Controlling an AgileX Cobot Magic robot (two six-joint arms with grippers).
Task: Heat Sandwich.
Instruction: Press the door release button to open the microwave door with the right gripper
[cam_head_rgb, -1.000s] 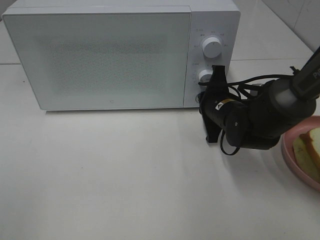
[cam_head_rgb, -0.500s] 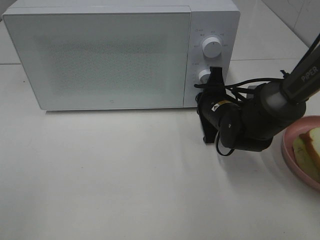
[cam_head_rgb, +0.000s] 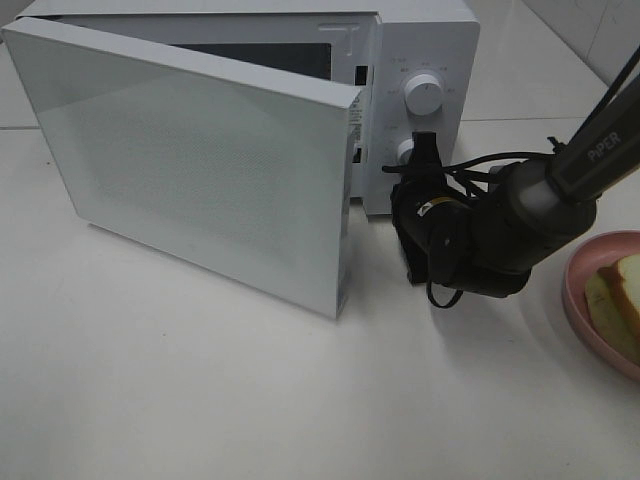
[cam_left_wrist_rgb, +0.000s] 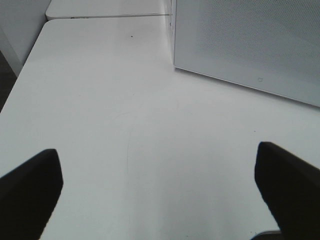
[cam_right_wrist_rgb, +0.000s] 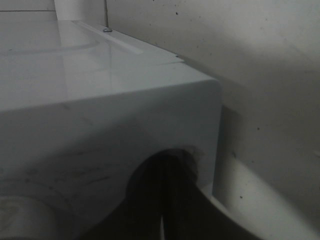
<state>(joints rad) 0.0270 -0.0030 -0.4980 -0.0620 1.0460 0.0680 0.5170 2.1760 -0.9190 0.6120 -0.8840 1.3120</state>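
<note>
Exterior high: right hand (cam_head_rgb: 410, 200), fingers together, is touching the microwave (cam_head_rgb: 425, 40) panel; the sandwich (cam_head_rgb: 620, 300) is lying on the pink plate (cam_head_rgb: 572, 290), right of it, well apart.
Left wrist: left hand (cam_left_wrist_rgb: 160, 195) is gaping wide, holding nothing.
Right wrist: the closed hand is meeting the microwave front.

The only word that reads clearly is "PiPER", in white letters along the dark grey tubular link of the right arm (cam_head_rgb: 602, 152), well back from its jaws. Just beside those jaws, faint grey markings ring the two round white dials (cam_head_rgb: 424, 95) on the control panel of the white box-shaped microwave (cam_head_rgb: 425, 35); they are too small to read. A small yellow-and-white sticker (cam_head_rgb: 437, 208) on the black wrist behind the jaws is also illegible.
</note>
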